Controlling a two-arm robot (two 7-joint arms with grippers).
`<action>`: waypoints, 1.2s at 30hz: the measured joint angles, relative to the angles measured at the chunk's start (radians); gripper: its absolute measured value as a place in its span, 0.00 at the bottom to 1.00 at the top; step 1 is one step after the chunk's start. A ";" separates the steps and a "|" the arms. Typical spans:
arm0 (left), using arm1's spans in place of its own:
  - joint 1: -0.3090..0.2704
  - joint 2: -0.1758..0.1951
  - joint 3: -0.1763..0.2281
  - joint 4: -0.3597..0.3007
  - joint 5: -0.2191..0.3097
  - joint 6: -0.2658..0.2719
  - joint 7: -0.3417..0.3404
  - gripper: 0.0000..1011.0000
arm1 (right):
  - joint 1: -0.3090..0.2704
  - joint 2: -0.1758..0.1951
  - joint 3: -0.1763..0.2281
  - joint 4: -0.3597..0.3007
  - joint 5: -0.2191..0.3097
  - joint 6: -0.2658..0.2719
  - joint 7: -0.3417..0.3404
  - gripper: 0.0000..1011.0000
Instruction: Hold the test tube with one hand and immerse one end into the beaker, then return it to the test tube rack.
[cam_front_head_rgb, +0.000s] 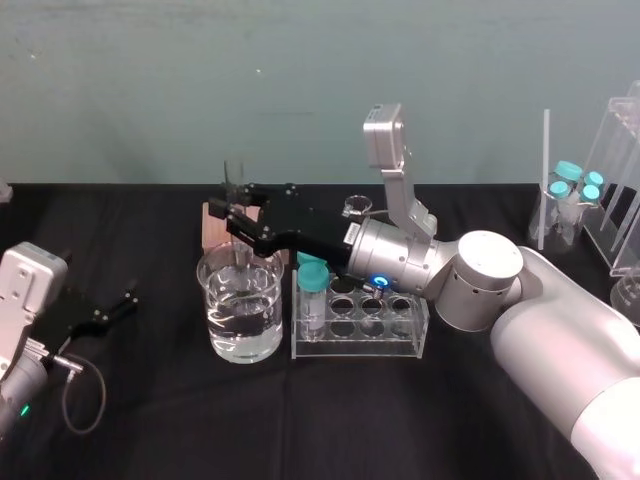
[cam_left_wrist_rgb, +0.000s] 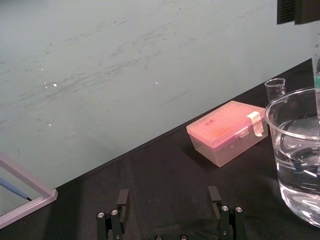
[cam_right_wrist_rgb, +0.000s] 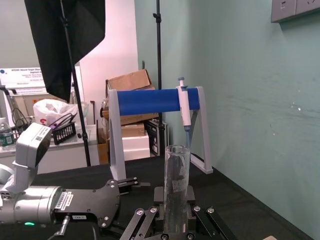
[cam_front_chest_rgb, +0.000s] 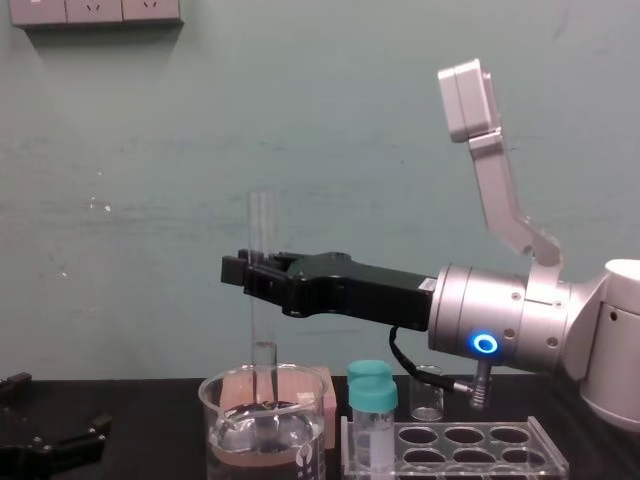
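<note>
The test tube (cam_front_chest_rgb: 262, 300) stands upright over the beaker (cam_front_chest_rgb: 225, 430), and its lower end points down at the water there. My right gripper (cam_front_chest_rgb: 250, 268) reaches in from the right and is shut on the tube's middle. The right wrist view has the test tube (cam_right_wrist_rgb: 176, 190) clamped between the black fingers. From the head view, the right gripper (cam_front_head_rgb: 237, 215) hovers above the beaker (cam_front_head_rgb: 225, 300). Right beside the beaker stands the test tube rack (cam_front_head_rgb: 350, 345), holding a teal-capped vial (cam_front_head_rgb: 314, 290). At the table's left, my left gripper (cam_front_head_rgb: 128, 300) rests open with nothing between its fingers.
A pink box (cam_left_wrist_rgb: 227, 130) and a tiny beaker (cam_left_wrist_rgb: 275, 90) sit behind the big beaker. More teal-capped vials (cam_front_head_rgb: 575, 190) and a clear stand (cam_front_head_rgb: 625, 190) are at the far right. A pipette stand with a blue bar (cam_right_wrist_rgb: 155, 100) rises at the left end.
</note>
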 joint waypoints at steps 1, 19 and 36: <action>0.000 0.000 0.000 0.000 0.000 0.000 0.000 0.99 | 0.001 -0.002 0.001 0.005 -0.001 -0.001 0.000 0.23; 0.000 0.000 0.000 0.000 0.000 0.000 0.000 0.99 | 0.013 -0.017 0.010 0.047 -0.027 -0.002 0.010 0.23; 0.000 0.000 0.000 0.000 0.000 0.000 0.000 0.99 | 0.009 -0.016 0.014 0.049 -0.041 0.006 0.014 0.23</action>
